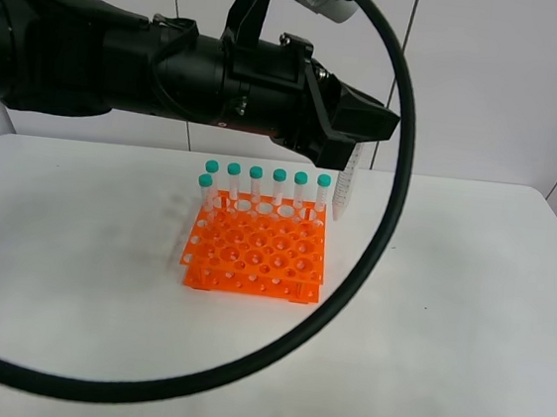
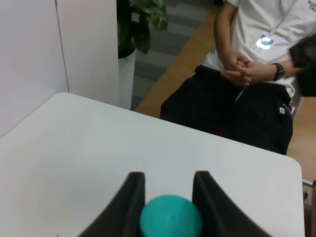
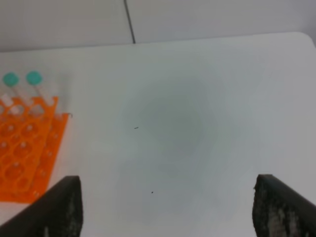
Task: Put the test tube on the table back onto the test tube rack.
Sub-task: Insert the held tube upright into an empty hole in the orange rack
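Note:
The orange test tube rack (image 1: 254, 251) stands mid-table on the white table (image 1: 464, 338), with several teal-capped tubes (image 1: 278, 184) upright along its back row. My left gripper (image 1: 353, 145) reaches across from the left and is shut on a test tube (image 1: 344, 188), which hangs upright with its tip just off the rack's back right corner. In the left wrist view the tube's teal cap (image 2: 170, 217) sits between the black fingers (image 2: 131, 197). My right gripper (image 3: 170, 212) is open and empty over bare table, to the right of the rack (image 3: 24, 153).
A thick black cable (image 1: 386, 230) loops from the left arm down across the front of the exterior high view. A seated person (image 2: 252, 74) and a potted plant (image 2: 138, 24) are beyond the table's edge. White wall panels stand behind the table.

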Tool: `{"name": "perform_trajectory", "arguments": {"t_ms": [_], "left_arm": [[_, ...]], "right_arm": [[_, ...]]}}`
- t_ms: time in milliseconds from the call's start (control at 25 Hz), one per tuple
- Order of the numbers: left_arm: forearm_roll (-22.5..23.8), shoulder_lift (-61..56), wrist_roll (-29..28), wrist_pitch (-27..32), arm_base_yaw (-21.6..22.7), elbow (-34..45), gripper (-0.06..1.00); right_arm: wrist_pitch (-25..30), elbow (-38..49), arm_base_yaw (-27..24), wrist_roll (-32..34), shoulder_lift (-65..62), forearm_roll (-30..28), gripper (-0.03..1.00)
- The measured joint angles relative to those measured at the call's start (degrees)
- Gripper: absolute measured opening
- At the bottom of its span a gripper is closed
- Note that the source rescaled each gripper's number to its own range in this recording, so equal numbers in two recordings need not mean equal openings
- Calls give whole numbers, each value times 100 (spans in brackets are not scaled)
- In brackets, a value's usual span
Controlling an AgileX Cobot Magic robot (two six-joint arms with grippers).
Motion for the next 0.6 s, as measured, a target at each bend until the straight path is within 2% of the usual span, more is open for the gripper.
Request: {"name": "perform_trajectory", "arguments": {"t_ms": [120, 240, 480, 600], "left_arm": [[25, 0, 0, 0, 0, 0, 1], [49, 0, 0, 0, 0, 0, 1], [50, 0, 0, 0, 0, 0, 1], [63, 0, 0, 0, 0, 0, 1]], "right_arm": [[491, 0, 0, -60, -391, -144, 81], [1011, 0, 0, 113, -657, -577, 81], [1086, 0, 0, 385, -1292, -798, 81], [1113, 0, 241, 415, -1526, -798, 81]]}}
